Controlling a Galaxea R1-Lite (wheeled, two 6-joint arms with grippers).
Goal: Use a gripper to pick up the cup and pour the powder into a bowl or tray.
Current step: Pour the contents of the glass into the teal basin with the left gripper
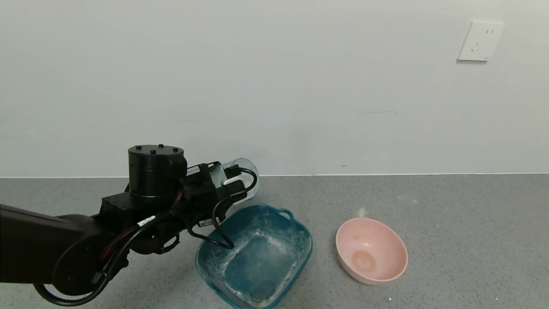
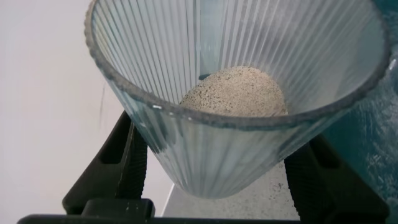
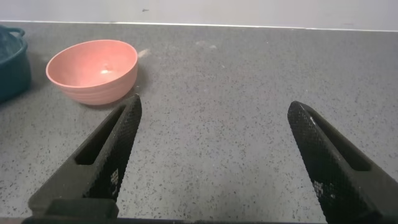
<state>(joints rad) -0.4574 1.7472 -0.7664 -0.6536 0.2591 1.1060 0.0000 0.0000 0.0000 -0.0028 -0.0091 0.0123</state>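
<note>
1. The left gripper [image 1: 225,182] is clamping the cup [image 1: 238,171], its fingers [image 2: 124,165] pressing on both sides of the ribbed wall.
2. The cup is lying tipped, its long axis near horizontal; which end is the mouth I cannot tell from the head view.
3. The powder [image 2: 235,92] is sitting heaped inside the cup, unpoured.
4. The tray [image 1: 300,231] is lying just below and ahead of the left gripper, so a further roll should be dropping powder into it.
5. The right gripper [image 3: 214,155] is idling wide open, holding nothing, with the pink bowl [image 3: 93,70] ahead of it.
6. A white cable label [image 1: 146,221] is showing; its writing is unreadable.
</note>
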